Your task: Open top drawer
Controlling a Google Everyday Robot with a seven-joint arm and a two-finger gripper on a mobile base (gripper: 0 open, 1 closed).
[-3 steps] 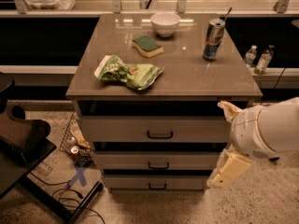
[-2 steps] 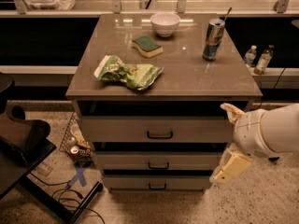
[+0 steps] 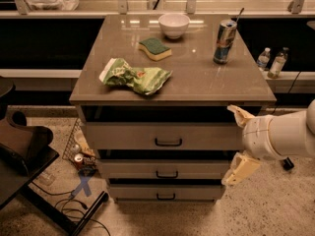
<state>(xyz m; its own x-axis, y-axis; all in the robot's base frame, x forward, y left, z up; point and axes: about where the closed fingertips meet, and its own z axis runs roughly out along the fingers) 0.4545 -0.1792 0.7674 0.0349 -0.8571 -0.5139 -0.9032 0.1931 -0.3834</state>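
The top drawer [image 3: 128, 134] is the widest grey-beige front, right under the table top, with a small black bar handle [image 3: 168, 142] at its centre. A dark gap shows above the front. My gripper [image 3: 237, 141] is at the right end of that drawer front, level with it and right of the handle. Its two pale fingers are spread wide, one at the drawer's upper right corner [image 3: 238, 115], one lower by the middle drawer [image 3: 241, 168]. It holds nothing.
Two narrower drawers [image 3: 165, 169] sit below. On the table top [image 3: 197, 77] lie a green chip bag [image 3: 135, 76], a sponge [image 3: 154, 47], a white bowl [image 3: 173, 24] and a can [image 3: 224, 41]. Cans and cables lie on the floor at left [image 3: 81, 163].
My gripper has shifted slightly down. The drawers have not moved.
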